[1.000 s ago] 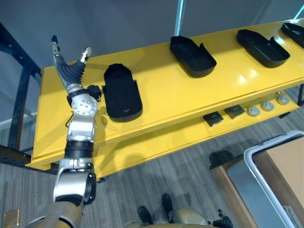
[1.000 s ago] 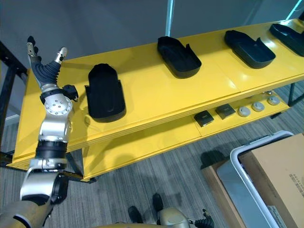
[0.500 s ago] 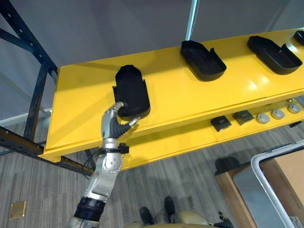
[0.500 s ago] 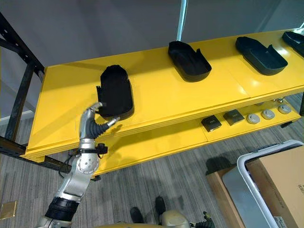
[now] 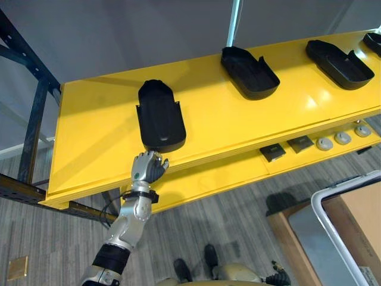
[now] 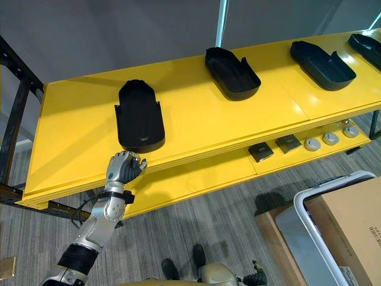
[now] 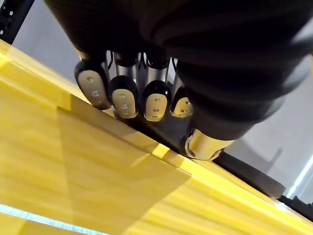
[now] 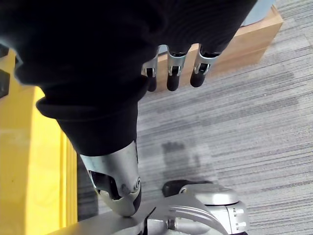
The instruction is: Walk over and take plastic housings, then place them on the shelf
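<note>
While the left hand hangs clenched at the front edge of the yellow shelf, the left eye view shows it grasping nothing. The nearest plastic housing lies on the shelf top just beyond the knuckles, and whether the two touch cannot be told. The housing's long axis runs front to back across the shelf, hollow side up, with a rounded end toward the robot. A second housing and a third housing lie well apart to the right.

From the right eye view the shell looks thin-walled, stiff and probably light, with a smooth and likely slippery skin. The safest hold is judged to be across its narrow width or over the near rim, thumb inside and fingers outside.

Seen from the left wrist, the fingertips are curled in over the yellow board, empty.

The right wrist view has the right hand low over grey carpet, its fingers loose and straight — carrying nothing.
</note>
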{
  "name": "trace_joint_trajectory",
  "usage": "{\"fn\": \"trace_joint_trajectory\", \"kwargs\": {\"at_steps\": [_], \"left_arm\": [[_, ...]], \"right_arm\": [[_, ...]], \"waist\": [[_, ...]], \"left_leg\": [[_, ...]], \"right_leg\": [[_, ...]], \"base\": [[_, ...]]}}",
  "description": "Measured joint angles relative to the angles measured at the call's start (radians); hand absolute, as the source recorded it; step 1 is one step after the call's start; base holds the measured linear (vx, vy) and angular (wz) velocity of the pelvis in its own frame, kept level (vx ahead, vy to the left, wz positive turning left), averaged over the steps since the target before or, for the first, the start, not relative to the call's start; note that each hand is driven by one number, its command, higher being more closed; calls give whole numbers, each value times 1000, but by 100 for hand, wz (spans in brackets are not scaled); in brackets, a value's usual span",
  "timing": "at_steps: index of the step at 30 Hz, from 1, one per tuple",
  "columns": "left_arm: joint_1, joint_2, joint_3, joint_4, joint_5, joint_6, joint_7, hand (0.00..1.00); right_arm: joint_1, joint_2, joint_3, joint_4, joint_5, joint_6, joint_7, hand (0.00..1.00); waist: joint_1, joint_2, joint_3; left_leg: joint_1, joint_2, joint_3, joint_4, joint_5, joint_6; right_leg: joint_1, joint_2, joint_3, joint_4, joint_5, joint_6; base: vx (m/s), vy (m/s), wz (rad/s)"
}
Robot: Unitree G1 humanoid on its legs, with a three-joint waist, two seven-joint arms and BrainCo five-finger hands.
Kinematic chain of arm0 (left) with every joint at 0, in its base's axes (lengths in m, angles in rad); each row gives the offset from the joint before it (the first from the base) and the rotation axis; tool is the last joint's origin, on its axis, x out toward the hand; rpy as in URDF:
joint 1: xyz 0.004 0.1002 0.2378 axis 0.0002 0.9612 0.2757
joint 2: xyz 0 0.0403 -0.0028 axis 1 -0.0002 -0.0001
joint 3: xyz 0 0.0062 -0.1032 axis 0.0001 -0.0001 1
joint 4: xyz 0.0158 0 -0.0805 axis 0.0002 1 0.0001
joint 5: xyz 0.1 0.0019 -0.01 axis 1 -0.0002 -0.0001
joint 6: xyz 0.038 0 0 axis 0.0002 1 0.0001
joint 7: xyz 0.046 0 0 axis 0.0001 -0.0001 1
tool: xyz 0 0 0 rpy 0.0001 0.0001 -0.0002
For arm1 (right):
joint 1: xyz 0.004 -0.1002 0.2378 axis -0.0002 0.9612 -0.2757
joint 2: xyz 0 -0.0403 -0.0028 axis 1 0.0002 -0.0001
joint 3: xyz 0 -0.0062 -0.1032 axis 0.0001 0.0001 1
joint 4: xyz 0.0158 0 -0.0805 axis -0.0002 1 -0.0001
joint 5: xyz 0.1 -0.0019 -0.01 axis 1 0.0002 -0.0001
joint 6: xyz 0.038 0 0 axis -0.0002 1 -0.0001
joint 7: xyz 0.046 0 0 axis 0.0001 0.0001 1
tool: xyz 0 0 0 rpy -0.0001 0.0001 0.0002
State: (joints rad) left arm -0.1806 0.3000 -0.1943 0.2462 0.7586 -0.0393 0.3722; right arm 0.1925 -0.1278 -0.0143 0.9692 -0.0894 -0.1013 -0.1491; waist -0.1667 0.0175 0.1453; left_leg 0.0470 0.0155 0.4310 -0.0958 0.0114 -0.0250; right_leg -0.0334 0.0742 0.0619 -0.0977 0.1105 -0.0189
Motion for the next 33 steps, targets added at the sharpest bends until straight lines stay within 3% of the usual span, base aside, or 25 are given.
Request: {"fn": "trace_joint_trajectory", "kwargs": {"at_steps": [15,33], "left_arm": [[-116,-3,5,121,-2,37,5,100],[-267,26,68,266,-80,94,-2,100]], "right_arm": [[-9,3,2,-6,0,0,0,0],[-7,5,2,-12,0,0,2,0]], "waist": [[-37,-4,-5],[-38,-6,-4]], "left_leg": [[-12,-4,39,-6,0,1],[-23,0,58,-6,-1,2]], "right_leg": [[-25,-1,37,0,13,-12],[-42,6,55,0,20,-13]], "base": [[-40,10,-8],[-10,3,-3]]}}
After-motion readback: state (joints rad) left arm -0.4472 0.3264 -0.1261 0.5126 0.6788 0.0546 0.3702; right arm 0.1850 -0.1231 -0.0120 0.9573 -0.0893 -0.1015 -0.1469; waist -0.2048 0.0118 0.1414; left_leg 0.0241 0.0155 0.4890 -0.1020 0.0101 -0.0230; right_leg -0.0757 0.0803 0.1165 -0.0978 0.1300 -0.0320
